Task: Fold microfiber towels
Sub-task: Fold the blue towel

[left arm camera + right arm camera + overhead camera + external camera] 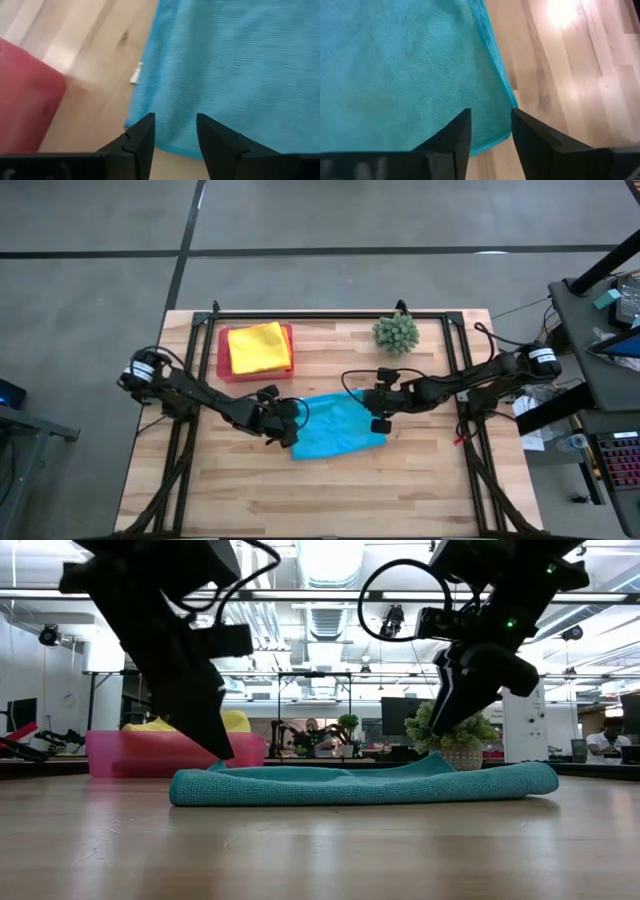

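A turquoise microfiber towel [338,430] lies folded over and flat on the wooden table's middle. It also shows in the low view [360,785]. My left gripper [287,427] is open at the towel's left end, fingers slanting down over its edge [150,135]. My right gripper [378,416] is open over the towel's right far part and hangs clear above it [440,728]. The towel's right edge [495,85] runs ahead of the right gripper's fingers. A yellow towel [258,347] lies in the pink tray [222,366]. My left gripper's fingertips [224,752] stand right at the top of the towel's left end, slanting down from the table's left. I cannot tell whether they touch the cloth; nothing lies between the fingers.
The pink tray stands at the far left, close behind my left arm. A spiky green plant ball [396,332] sits at the far right behind my right arm. A black frame [330,313] rims the table's far edge and sides. Bare wood lies toward the near edge.
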Controlling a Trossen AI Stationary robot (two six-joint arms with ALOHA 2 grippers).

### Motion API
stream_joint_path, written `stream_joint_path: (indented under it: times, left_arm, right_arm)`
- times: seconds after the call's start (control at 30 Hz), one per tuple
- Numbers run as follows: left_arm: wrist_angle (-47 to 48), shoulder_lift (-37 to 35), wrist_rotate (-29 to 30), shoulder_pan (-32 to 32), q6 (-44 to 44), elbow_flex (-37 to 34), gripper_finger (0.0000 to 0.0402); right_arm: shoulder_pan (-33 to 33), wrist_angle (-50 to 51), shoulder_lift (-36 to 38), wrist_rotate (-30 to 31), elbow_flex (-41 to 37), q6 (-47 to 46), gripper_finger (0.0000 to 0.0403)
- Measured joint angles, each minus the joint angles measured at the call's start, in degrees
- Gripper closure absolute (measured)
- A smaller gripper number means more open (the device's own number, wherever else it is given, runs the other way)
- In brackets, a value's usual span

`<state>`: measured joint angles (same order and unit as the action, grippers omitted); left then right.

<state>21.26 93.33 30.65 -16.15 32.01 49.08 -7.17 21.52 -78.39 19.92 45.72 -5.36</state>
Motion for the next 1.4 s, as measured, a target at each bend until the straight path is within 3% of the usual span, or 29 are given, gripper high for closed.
stream_joint_path:
  times: [0.3, 0.57, 0.67, 0.9, 1.2, 1.4]
  left_arm:
    - [-3.05, 5.49, 10.18, 0.86, 0.63, 0.06, 0.03]
    - [-2.85, 7.17, 10.25, 1.43, -0.92, 3.09, 0.031]
    - [-2.36, 4.31, 7.76, 0.99, -3.08, 4.95, 0.0311]
    - [-2.66, -3.92, -8.52, -2.04, -0.21, 6.88, 0.0311]
    - [-6.67, -5.3, -9.78, -11.8, 4.97, 7.41, 0.0311]
    - [-6.81, -5.3, -9.73, -13.67, 5.21, 7.38, 0.0311]
  right_arm:
    - [-0.46, -1.16, -0.37, 0.0, -0.36, -1.21, 0.0286]
    - [-0.46, -1.13, -0.37, -0.02, -0.38, -1.12, 0.0288]
    - [-0.44, -0.23, -0.07, -0.02, 0.28, -1.14, 0.0289]
    - [-1.31, 12.94, 1.44, -2.11, 7.6, -4.61, 0.0293]
    - [-9.55, 14.41, 3.18, -4.51, 8.68, -10.66, 0.0297]
    - [-11.11, 15.4, 3.29, -6.96, 7.14, -30.76, 0.0283]
